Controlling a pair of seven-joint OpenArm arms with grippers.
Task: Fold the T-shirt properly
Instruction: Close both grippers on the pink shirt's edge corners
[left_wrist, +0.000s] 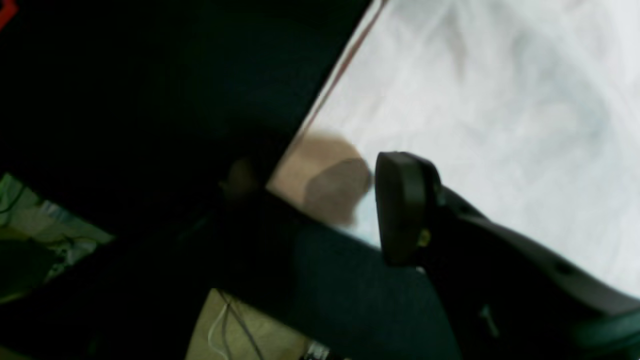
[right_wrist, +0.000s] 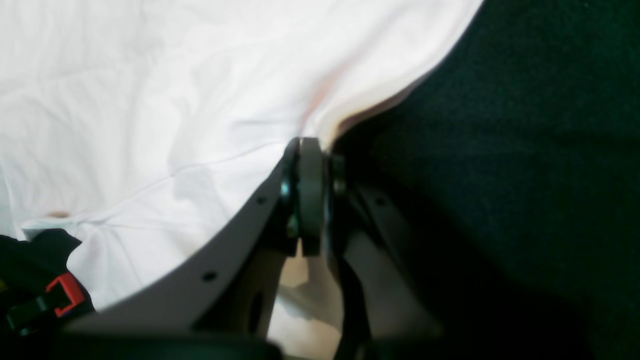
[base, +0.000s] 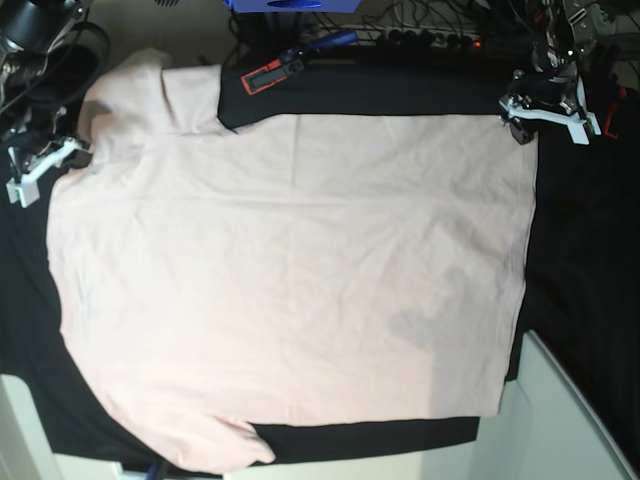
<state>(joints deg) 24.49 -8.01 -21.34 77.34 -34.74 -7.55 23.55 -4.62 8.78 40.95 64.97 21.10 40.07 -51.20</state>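
Observation:
The pale pink T-shirt (base: 290, 260) lies spread flat, plain side up, on the big black cloth (base: 575, 240). One sleeve points to the far left and the other to the near left. My right gripper (base: 60, 155) is at the shirt's left edge near the far sleeve. In the right wrist view its fingers (right_wrist: 310, 195) are shut, with a raised fold of the T-shirt (right_wrist: 150, 100) pinched at their tips. My left gripper (base: 525, 115) hovers at the shirt's far right corner. It is open, and one dark finger pad (left_wrist: 402, 205) shows beside the T-shirt (left_wrist: 475, 100) edge.
A red-and-black clip (base: 268, 75) lies on the cloth just behind the shirt's far edge, also seen as the red clip (right_wrist: 62, 295). Cables and a power strip (base: 430, 38) run along the back. A white surface (base: 570, 420) borders the near right corner.

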